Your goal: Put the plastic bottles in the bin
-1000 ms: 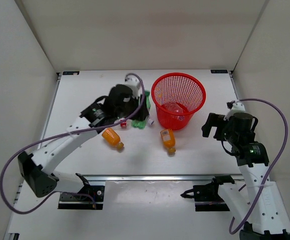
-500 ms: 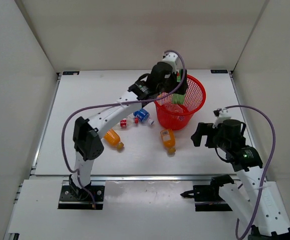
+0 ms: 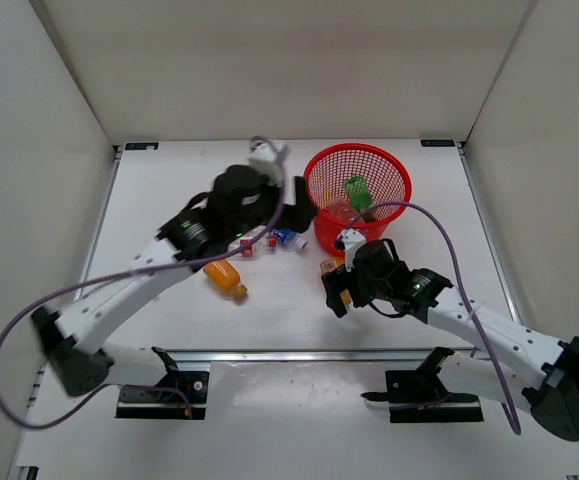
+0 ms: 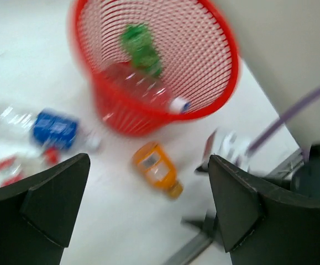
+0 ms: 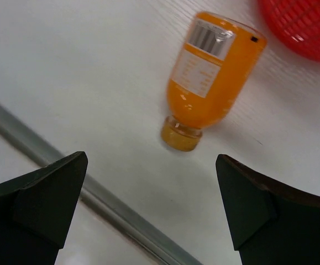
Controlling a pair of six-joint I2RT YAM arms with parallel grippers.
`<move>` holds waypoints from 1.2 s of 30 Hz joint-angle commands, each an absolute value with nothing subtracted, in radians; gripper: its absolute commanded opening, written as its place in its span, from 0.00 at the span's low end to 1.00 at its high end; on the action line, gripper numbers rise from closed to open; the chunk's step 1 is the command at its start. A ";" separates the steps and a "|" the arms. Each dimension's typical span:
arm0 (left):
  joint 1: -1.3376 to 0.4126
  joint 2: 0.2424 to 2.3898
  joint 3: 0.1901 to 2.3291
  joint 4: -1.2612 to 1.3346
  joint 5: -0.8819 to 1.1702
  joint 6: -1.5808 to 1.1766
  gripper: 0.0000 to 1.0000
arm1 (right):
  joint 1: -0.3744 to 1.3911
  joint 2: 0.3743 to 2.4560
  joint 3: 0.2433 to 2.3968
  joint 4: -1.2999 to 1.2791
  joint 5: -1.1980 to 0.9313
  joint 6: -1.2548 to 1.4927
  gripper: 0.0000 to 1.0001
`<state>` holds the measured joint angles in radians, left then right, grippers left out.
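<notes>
The red mesh bin (image 3: 389, 200) stands at the back, right of centre, with a green bottle (image 3: 356, 190) and a clear bottle (image 3: 337, 213) inside. My left gripper (image 3: 297, 214) hovers open and empty just left of the bin, above a blue-labelled bottle (image 3: 287, 238) and a red-labelled one (image 3: 252, 246). The left wrist view shows the bin (image 4: 218, 83), the green bottle (image 4: 140, 47) and an orange bottle (image 4: 155, 168) lying below it. My right gripper (image 3: 336, 290) is open above that orange bottle (image 5: 212, 72), whose cap points toward me. A second orange bottle (image 3: 225, 278) lies further left.
A metal rail (image 5: 93, 193) runs along the table's near edge, close under the right gripper. White walls enclose the table at the back and both sides. The left arm's purple cable (image 3: 269, 160) loops beside the bin.
My left gripper carried the green bottle over the bin, opened, dropped it in and swung back left. My right arm reached in from the right to above the orange bottle.
</notes>
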<state>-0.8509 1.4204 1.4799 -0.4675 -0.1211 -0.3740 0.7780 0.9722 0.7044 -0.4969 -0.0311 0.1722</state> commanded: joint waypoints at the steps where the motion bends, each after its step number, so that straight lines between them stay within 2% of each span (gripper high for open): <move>1: -0.769 1.156 1.243 -0.572 -0.187 -0.483 0.99 | 0.756 1.028 0.724 -0.407 0.092 0.186 0.99; 4: -0.671 1.002 1.080 -0.717 -0.253 -0.550 0.99 | 0.741 1.080 0.700 -0.312 0.100 0.192 0.99; 9: -0.483 0.798 0.887 -0.845 -0.187 -0.624 0.99 | 0.796 1.206 0.675 -0.148 0.155 0.175 0.99; 17: -0.448 0.658 0.815 -0.928 -0.199 -0.727 0.99 | 0.761 1.335 0.595 -0.014 0.312 0.319 0.90; 19: -0.452 0.650 0.798 -0.928 -0.195 -0.736 0.99 | 0.767 1.344 0.580 0.021 0.325 0.322 0.81; 20: -0.451 0.646 0.790 -0.931 -0.190 -0.738 0.98 | 0.769 1.327 0.574 0.032 0.324 0.307 0.67; 22: -0.449 0.643 0.772 -0.928 -0.183 -0.749 0.98 | 0.788 1.309 0.575 0.047 0.315 0.288 0.52; 26: -0.448 0.635 0.756 -0.919 -0.186 -0.770 0.99 | 0.844 1.211 0.662 0.003 0.198 0.207 0.38; 31: -0.434 0.658 0.724 -0.887 -0.173 -0.784 0.99 | 0.920 1.071 0.874 -0.110 0.111 0.099 0.39; 33: -0.437 0.666 0.706 -0.864 -0.164 -0.784 0.98 | 0.904 1.054 0.958 -0.095 0.100 0.065 0.39; 36: -0.433 0.682 0.689 -0.841 -0.163 -0.790 0.99 | 0.778 1.077 1.087 -0.064 0.051 0.011 0.37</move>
